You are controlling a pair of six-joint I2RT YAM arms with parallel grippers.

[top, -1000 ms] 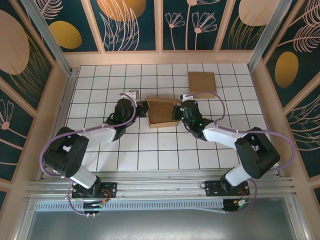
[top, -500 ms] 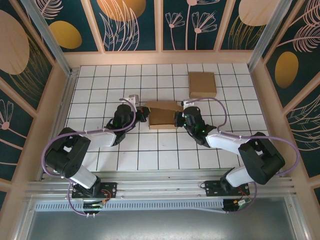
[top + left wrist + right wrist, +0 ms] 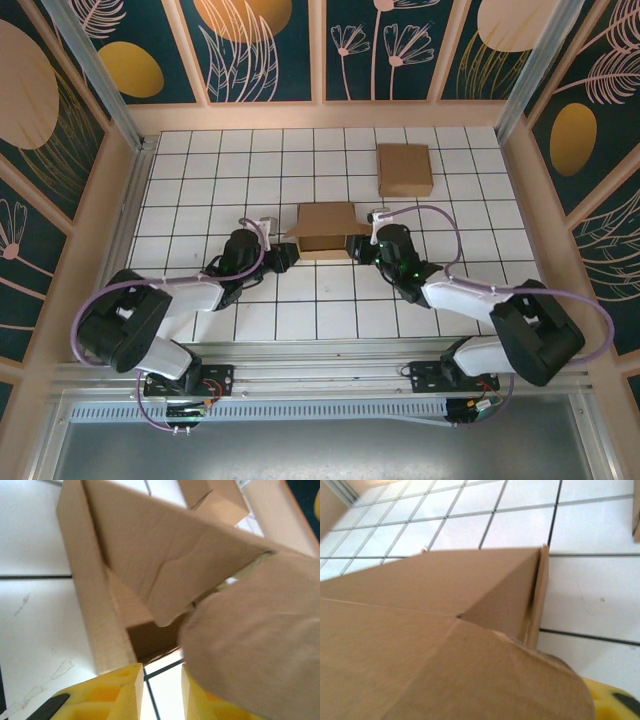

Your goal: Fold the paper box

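The brown paper box (image 3: 325,228) sits partly folded mid-table, its flaps loose. In the left wrist view the paper box (image 3: 150,575) shows an open side with a dark hollow, and one blurred flap hangs over my right yellow finger (image 3: 200,700). My left gripper (image 3: 283,256) is at the box's near-left corner; the left gripper (image 3: 162,692) is open, with bare table between its fingers. My right gripper (image 3: 358,248) is at the near-right corner. Cardboard (image 3: 445,645) covers its jaws, and just a corner of a yellow finger (image 3: 612,700) shows.
A second brown box (image 3: 405,169) lies flat at the back right. The white gridded table (image 3: 200,180) is walled by wooden panels. Both arms reach low from the near edge toward the middle.
Both grippers have drawn back toward the near edge, from the box's sides to its near corners. The box has settled lower and squarer on the table.
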